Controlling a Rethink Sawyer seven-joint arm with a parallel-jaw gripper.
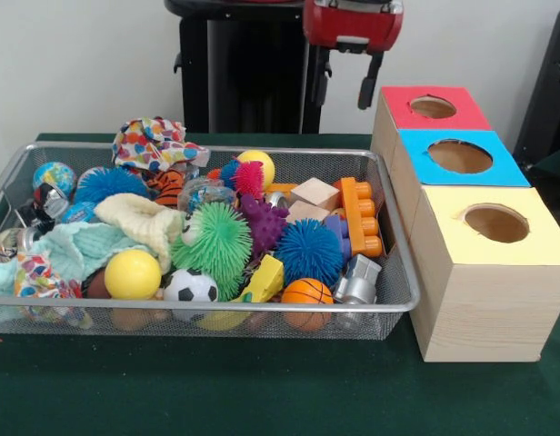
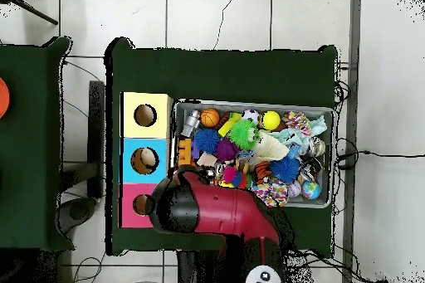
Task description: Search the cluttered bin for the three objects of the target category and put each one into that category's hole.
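The wire mesh bin [image 1: 80, 146] is packed with toys. A white cloth with bright printed patches [image 1: 153, 143] lies on the pile at the bin's back edge. A second printed cloth [image 1: 35, 277] is at the front left corner. A pale yellow cloth [image 1: 144, 222] and a mint cloth [image 1: 75, 250] lie between them. The yellow box's round hole [image 1: 495, 222] is to the right of the bin, nearest the camera. My gripper [image 1: 345, 82] hangs open and empty high above the bin's back right corner. In the overhead view my arm [image 2: 207, 209] hides the gripper.
The blue-panelled box [image 1: 460, 156] and the red-panelled box [image 1: 433, 107] stand behind the yellow one. Spiky balls [image 1: 216, 241], smooth balls [image 1: 132, 274], wooden blocks [image 1: 315, 193] and an orange brick [image 1: 362, 213] crowd around the cloths. The bin [image 2: 253, 104] and yellow box [image 2: 158, 101] also show from overhead.
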